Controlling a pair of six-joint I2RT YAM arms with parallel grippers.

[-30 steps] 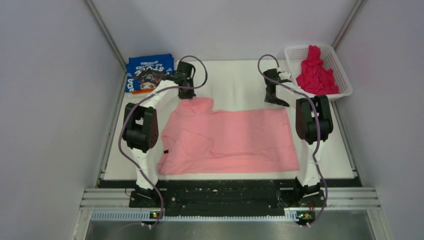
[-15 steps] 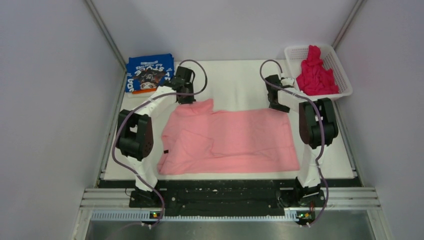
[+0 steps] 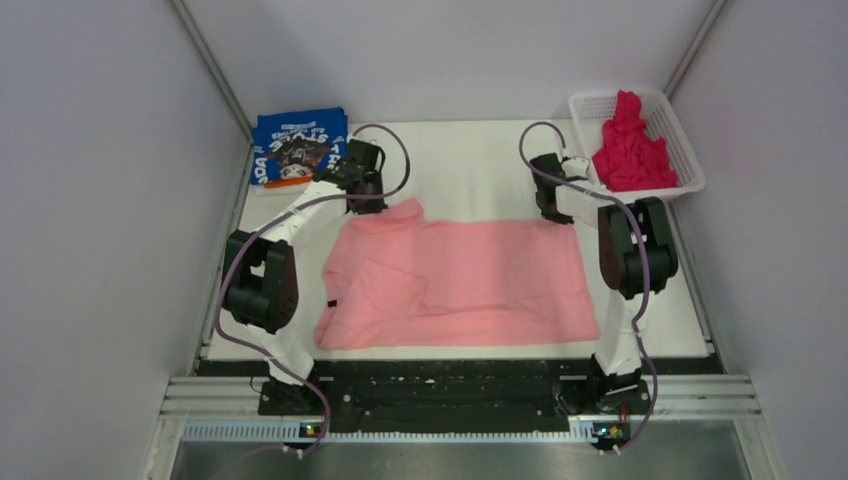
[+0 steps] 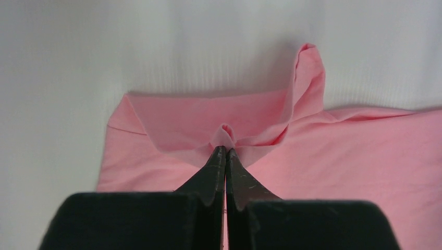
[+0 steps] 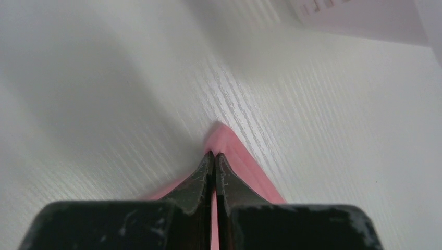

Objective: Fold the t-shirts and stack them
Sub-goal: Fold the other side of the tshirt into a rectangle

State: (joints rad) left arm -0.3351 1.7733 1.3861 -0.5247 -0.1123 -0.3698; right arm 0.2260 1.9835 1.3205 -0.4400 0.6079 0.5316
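Observation:
A light pink t-shirt (image 3: pixel 460 280) lies spread flat across the middle of the white table. My left gripper (image 3: pixel 366 203) is shut on a pinch of its far left corner, where the cloth bunches up (image 4: pixel 225 136) between the tips (image 4: pixel 225 151). At the far right corner my right gripper (image 3: pixel 560 212) is shut on the pink hem (image 5: pixel 229 143), jaws pressed together (image 5: pixel 213 154). A folded blue t-shirt with white lettering (image 3: pixel 295 145) sits at the far left. A crumpled magenta t-shirt (image 3: pixel 630 145) fills the basket.
A white mesh basket (image 3: pixel 682 158) stands at the far right corner of the table. White enclosure walls rise on both sides. Black arm bases and a rail run along the near edge (image 3: pixel 450 390).
My right gripper came down onto the pink shirt's far right corner and shut on it. The left arm drifted slightly toward the near edge, still pinching its corner.

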